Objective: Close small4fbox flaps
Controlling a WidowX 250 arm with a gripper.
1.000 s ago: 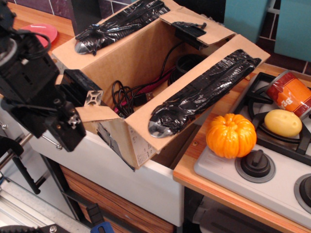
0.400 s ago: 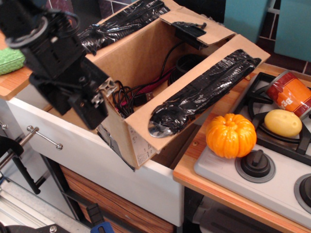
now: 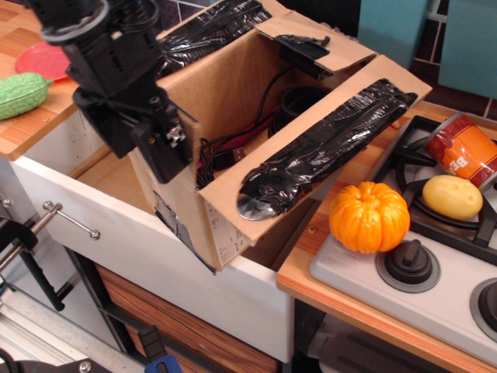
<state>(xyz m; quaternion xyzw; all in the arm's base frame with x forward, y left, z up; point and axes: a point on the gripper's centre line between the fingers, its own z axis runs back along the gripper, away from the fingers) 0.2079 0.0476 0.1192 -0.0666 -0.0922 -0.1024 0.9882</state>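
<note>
The small4fbox (image 3: 225,93) is a brown cardboard box standing open in the open white drawer, with a white label (image 3: 230,242) at its near lower corner. Its two long flaps (image 3: 326,144) (image 3: 210,27), with crinkled black tape, are splayed outward. The far short flap (image 3: 311,45) tilts back and open. My black gripper (image 3: 165,148) is pressed against the box's near left end. The near short flap (image 3: 189,134) stands about upright behind it, mostly hidden. Whether the jaws are open or shut does not show. Black and red cables (image 3: 233,151) lie inside the box.
An orange pumpkin (image 3: 370,217) sits on the counter right of the box, beside a toy stove (image 3: 365,284) with a red can (image 3: 462,148) and a yellow potato (image 3: 452,196). A green toy (image 3: 19,93) and a red plate (image 3: 43,58) lie at left. A drawer handle (image 3: 70,221) is below.
My gripper has moved up and right from beside the drawer front to the box's near end. The near short flap has swung from lying outward to about upright.
</note>
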